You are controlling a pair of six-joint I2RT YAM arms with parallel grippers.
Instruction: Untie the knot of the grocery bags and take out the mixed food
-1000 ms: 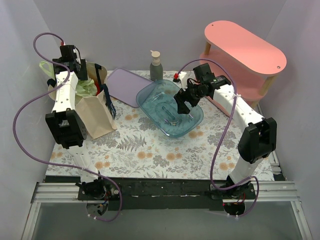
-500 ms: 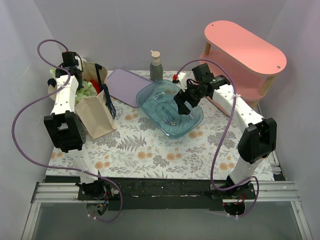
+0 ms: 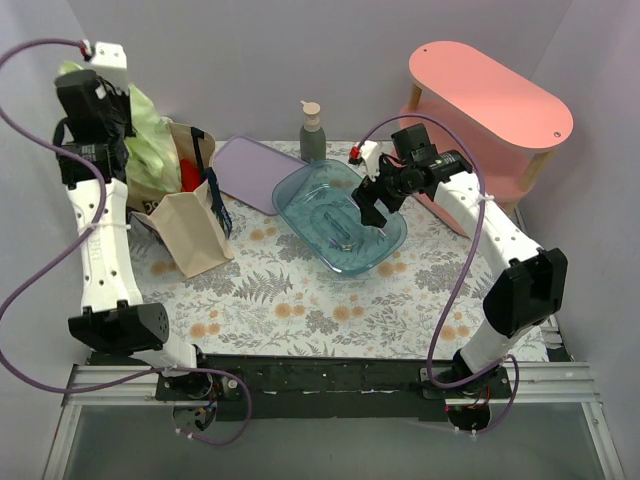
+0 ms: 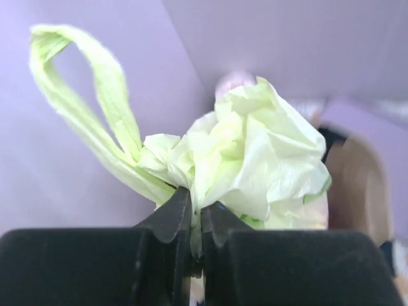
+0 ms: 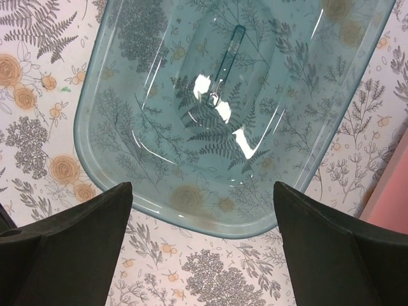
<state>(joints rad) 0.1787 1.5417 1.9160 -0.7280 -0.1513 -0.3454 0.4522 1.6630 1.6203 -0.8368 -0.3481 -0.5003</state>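
My left gripper (image 4: 196, 213) is shut on a pinch of the pale-green plastic grocery bag (image 4: 261, 153), just below its bunched top. One long handle loop (image 4: 95, 83) sticks up to the left, out of the twisted knot (image 4: 159, 153). In the top view my left gripper (image 3: 118, 100) is raised high at the far left and the green bag (image 3: 148, 130) hangs from it above the beige canvas tote (image 3: 190, 235). Something red (image 3: 188, 170) shows in the tote's mouth. My right gripper (image 5: 204, 245) stands open above the right-hand side of the clear blue tray (image 5: 210, 224), holding nothing.
A pump bottle (image 3: 312, 130) stands at the back, with a flat lilac board (image 3: 255, 170) beside it. The pink two-level shelf (image 3: 490, 100) fills the back right corner. Lilac walls close in the left, back and right sides of the floral tabletop (image 3: 300, 300).
My left gripper shut on the green bag inside the tote and rose, lifting the bag up and to the left. The right arm stayed over the tray.
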